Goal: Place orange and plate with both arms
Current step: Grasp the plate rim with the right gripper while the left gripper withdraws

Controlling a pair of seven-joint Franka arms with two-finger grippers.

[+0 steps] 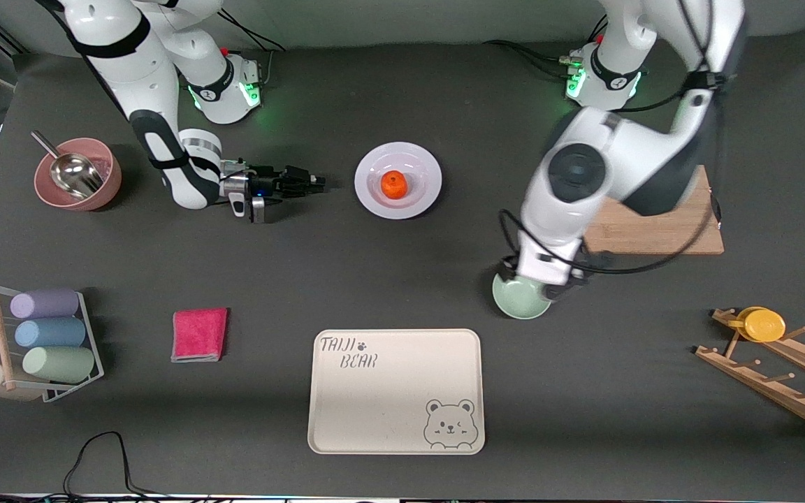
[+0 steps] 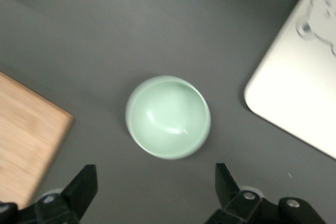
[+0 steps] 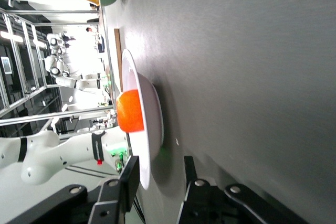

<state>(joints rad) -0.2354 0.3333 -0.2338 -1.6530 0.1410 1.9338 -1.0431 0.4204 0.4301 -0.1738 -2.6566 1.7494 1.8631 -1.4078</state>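
The orange (image 1: 393, 184) sits in the middle of the white plate (image 1: 423, 168), which lies on the table between the two arm bases. My right gripper (image 1: 315, 183) lies low and level beside the plate, toward the right arm's end, with a small gap to the rim. It is open and empty. In the right wrist view the orange (image 3: 130, 111) and plate (image 3: 152, 124) lie straight ahead of the right gripper (image 3: 160, 177). My left gripper (image 2: 155, 190) is open and empty above the pale green bowl (image 2: 168, 116).
The green bowl (image 1: 514, 300) stands near the bear-print tray (image 1: 395, 391). A wooden board (image 1: 654, 223) lies under the left arm. A pink bowl with a scoop (image 1: 77, 175), a red cloth (image 1: 199, 334), a cup rack (image 1: 46, 342) and a yellow dish (image 1: 762, 323) on a wooden rack are also there.
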